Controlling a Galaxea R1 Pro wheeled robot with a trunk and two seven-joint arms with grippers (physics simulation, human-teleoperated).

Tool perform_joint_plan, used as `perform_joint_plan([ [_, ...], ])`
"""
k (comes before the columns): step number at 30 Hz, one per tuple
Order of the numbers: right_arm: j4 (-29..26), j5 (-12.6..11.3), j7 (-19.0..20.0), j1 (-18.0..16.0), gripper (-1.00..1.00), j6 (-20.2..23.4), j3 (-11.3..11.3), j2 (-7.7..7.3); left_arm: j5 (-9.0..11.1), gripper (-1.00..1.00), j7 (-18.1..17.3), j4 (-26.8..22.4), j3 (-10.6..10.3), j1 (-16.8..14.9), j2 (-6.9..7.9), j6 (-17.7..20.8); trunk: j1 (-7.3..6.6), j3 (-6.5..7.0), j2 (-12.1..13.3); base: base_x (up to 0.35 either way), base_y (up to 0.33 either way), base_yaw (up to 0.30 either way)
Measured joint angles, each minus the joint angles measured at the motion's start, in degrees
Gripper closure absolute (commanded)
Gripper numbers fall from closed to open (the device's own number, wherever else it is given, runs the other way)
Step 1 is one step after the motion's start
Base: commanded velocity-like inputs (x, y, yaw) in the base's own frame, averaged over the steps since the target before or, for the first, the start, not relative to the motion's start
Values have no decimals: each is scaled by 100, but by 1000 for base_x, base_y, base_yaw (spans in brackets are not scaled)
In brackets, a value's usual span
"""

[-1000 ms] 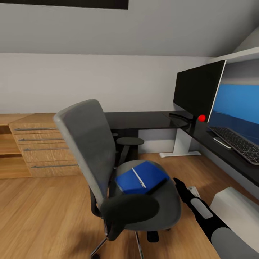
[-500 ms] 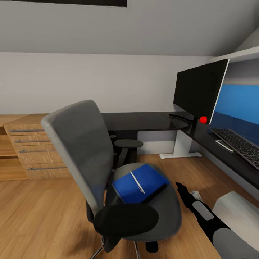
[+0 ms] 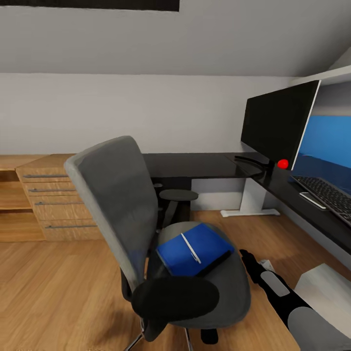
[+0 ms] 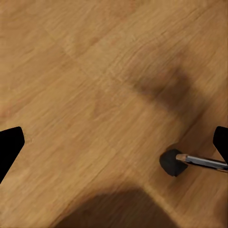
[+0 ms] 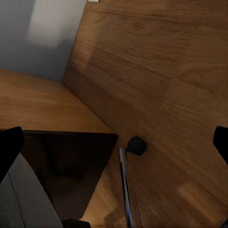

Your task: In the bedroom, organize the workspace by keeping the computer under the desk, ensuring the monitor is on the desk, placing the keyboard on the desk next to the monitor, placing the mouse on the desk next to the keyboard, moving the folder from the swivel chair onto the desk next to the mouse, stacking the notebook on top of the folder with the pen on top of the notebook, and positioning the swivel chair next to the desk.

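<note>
**Chair stands between me and the desk, stack on its seat**

From my head camera, the swivel chair (image 3: 161,229) stands on the wooden floor (image 3: 58,292) right in front of me, its grey back turned toward my left and one black armrest (image 3: 175,298) nearest to me. On the seat lies the blue folder (image 3: 192,248), with the dark notebook (image 3: 214,262) showing as a thin black edge beneath it on the side nearer me, and the whitish pen (image 3: 190,247) resting diagonally on the blue cover. The black desk (image 3: 195,165) runs along the far wall and turns down my right side. The monitor (image 3: 280,124) stands upright at its corner, a red dot at its lower corner, and the keyboard (image 3: 329,192) lies on the desk beside it, nearer to me. A wooden drawer unit (image 3: 53,202) sits against the wall on my left, well apart from the chair.

My right arm (image 3: 278,287) reaches low beside the seat edge, near the stack but not touching it.

My left wrist camera looks straight down at the floor and catches a black caster (image 4: 172,162) on a chrome leg of the chair's base. My left fingers (image 4: 9,147) sit at opposite edges of that picture, spread wide with nothing between them.

My right wrist camera shows another caster (image 5: 137,145) and a chrome leg. My right fingers (image 5: 10,145) are likewise spread wide and empty.
</note>
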Motion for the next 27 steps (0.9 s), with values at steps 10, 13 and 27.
perform_joint_plan([
  [10, -6, -52, -68, 0, -100, 22, 42, 3, 10, -100, -1, 1, -1, -2, 0, 1, 0, 45, 0, 0, 0, 211],
  [13, -10, -49, -70, 0, -100, 20, 40, 3, 11, -100, -1, 1, -1, -2, 0, 1, 0, 59, 0, 0, 0, 217],
  [27, -13, -47, -72, 0, -100, 2, 40, 3, 11, -100, -2, 1, -6, -1, 0, 1, 0, 125, 0, 0, 0, 218],
])
